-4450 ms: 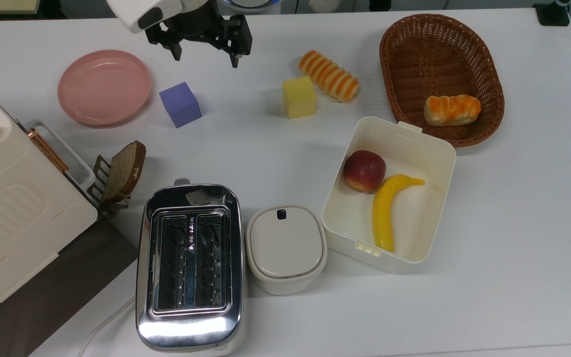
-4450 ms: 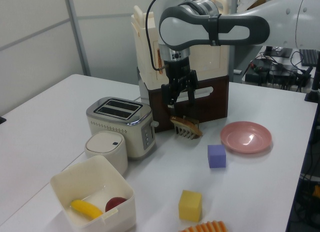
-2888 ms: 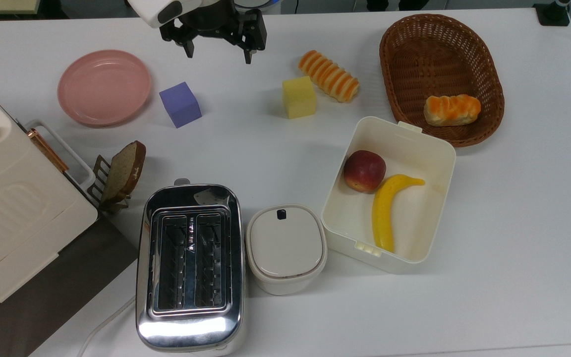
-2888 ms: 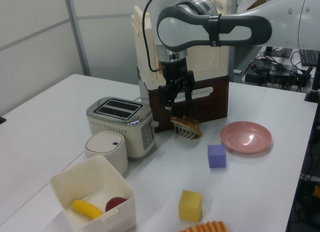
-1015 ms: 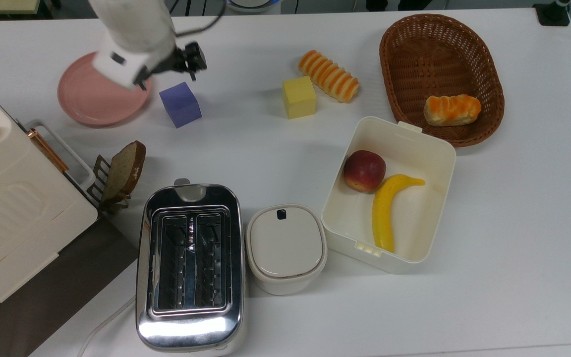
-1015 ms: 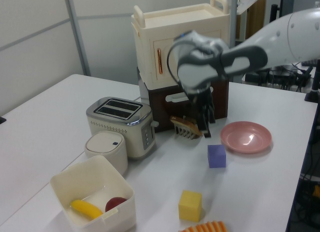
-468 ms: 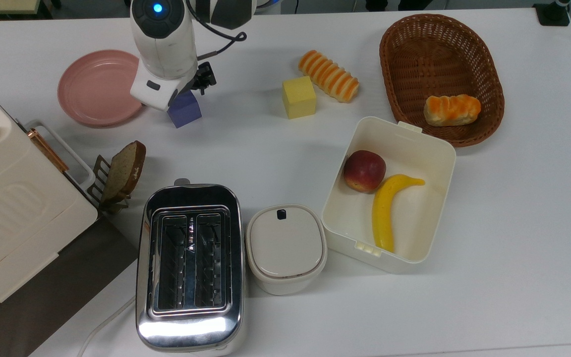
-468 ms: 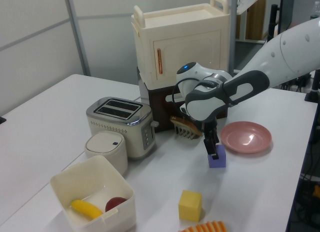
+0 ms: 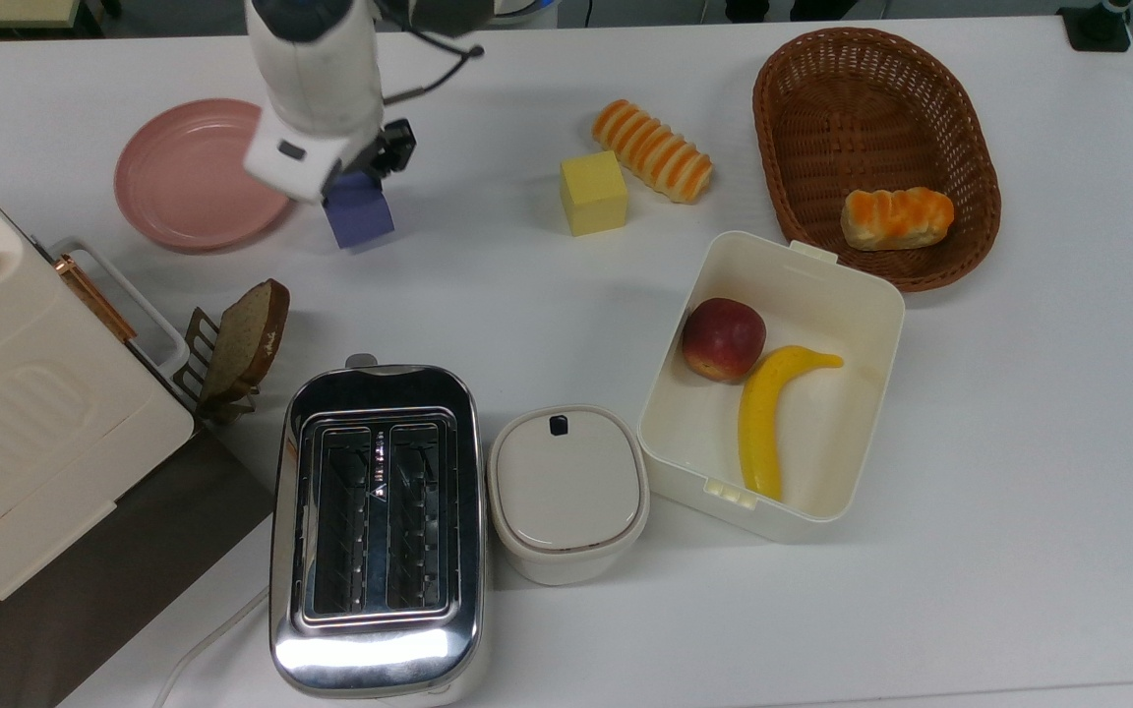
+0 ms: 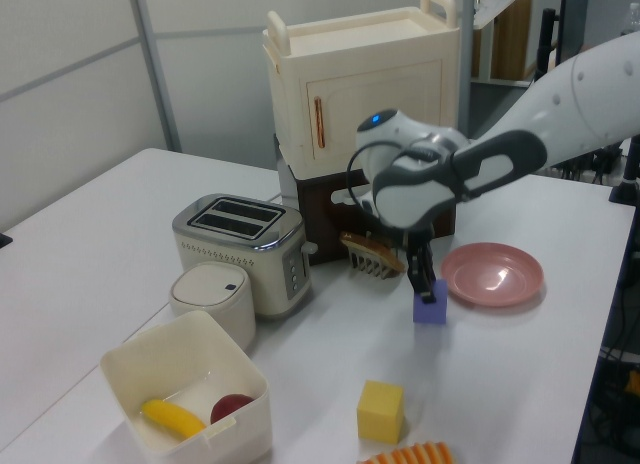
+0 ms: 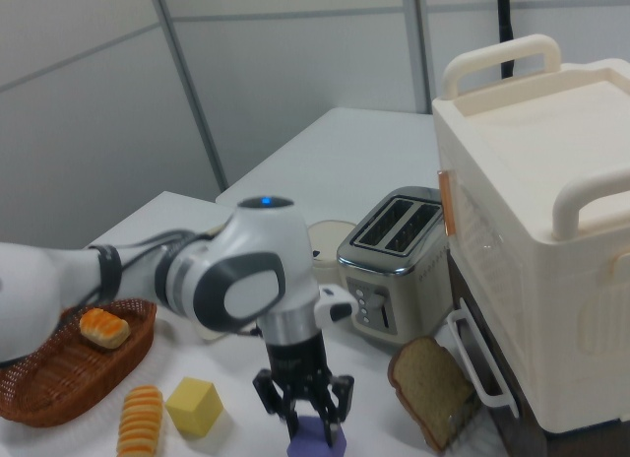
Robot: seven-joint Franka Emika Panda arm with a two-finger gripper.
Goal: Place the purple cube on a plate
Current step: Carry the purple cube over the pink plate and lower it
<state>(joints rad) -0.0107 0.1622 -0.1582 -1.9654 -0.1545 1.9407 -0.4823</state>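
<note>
**Fingers closed on the purple cube beside the plate**

The fingers (image 11: 337, 418) of the gripper (image 11: 305, 424) are clamped on the purple cube (image 9: 360, 218), one on each side of it, as the right view shows, with the cube's top sitting between the black tips. In the left view the gripper (image 10: 425, 284) points straight down from the white and grey arm (image 10: 430, 179), and the cube (image 10: 430, 311) hangs at its tip, low over the white bench (image 9: 1019, 413); whether the cube touches the bench I cannot tell. In the top view the arm's white housing covers part of the cube.

The plate (image 9: 173, 177), salmon pink and round, lies on the bench just beside the cube, on the top view's left. In the left view the plate (image 10: 495, 274) is on the cube's right and a little further back. The cube is not on the plate.

Further along the top view's right stand a yellow cube (image 9: 593, 192) and a striped orange bread roll (image 9: 652, 149), then a brown wicker basket (image 9: 871, 79) with another roll (image 9: 897, 217) inside. A cream box (image 9: 862, 295) holds an apple (image 9: 722, 338) and a banana (image 9: 763, 418). Near the top view's lower edge stand a chrome toaster (image 9: 377, 531) and a small lidded white pot (image 9: 567, 492). A slice of brown bread (image 9: 247, 339) leans in a rack next to a cream cabinet (image 9: 26, 423).
</note>
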